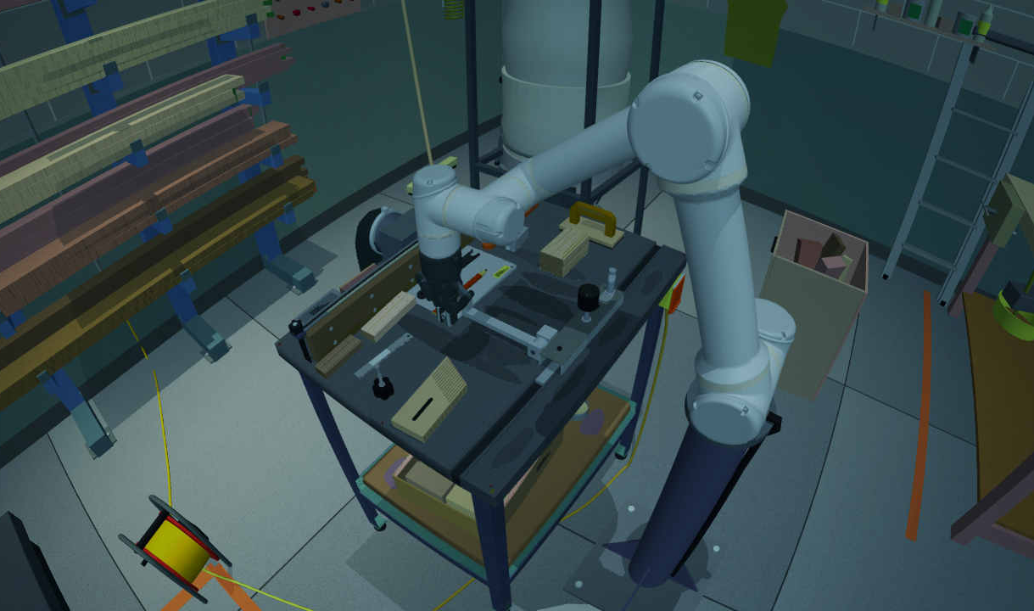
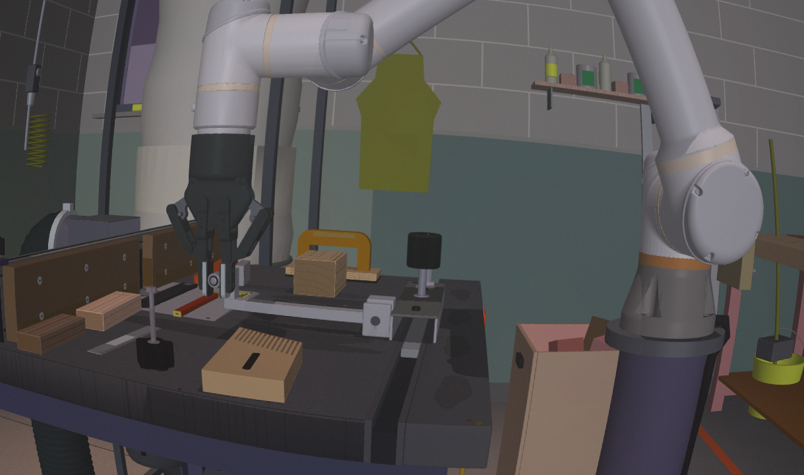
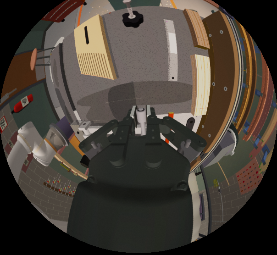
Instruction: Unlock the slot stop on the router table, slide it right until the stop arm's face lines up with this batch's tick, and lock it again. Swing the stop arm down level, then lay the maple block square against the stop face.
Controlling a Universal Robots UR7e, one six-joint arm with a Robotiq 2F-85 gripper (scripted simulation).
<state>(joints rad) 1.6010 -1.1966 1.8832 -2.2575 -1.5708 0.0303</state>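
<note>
The slot stop (image 1: 545,343) (image 2: 376,319) sits on the right half of the router table, with its black lock knob (image 1: 587,295) (image 2: 423,251) upright beside it. Its grey stop arm (image 1: 497,325) (image 2: 298,308) lies level, reaching left across the table. The arm's free end carries a small pin handle (image 2: 214,280) (image 3: 140,118). The pale maple block (image 1: 389,315) (image 2: 107,310) (image 3: 201,85) lies against the fence (image 1: 357,300), left of the arm's end. My gripper (image 1: 446,313) (image 2: 217,285) (image 3: 140,122) stands over the arm's free end. It is closed on the pin handle.
A slotted featherboard (image 1: 429,399) (image 2: 252,364) lies near the front edge. A darker wood block (image 1: 338,354) (image 2: 49,332), a steel rule (image 1: 384,353) and a loose knob (image 1: 383,388) (image 2: 154,353) lie left. A striped block (image 1: 564,251) (image 2: 319,273) and push pad (image 1: 592,222) sit behind.
</note>
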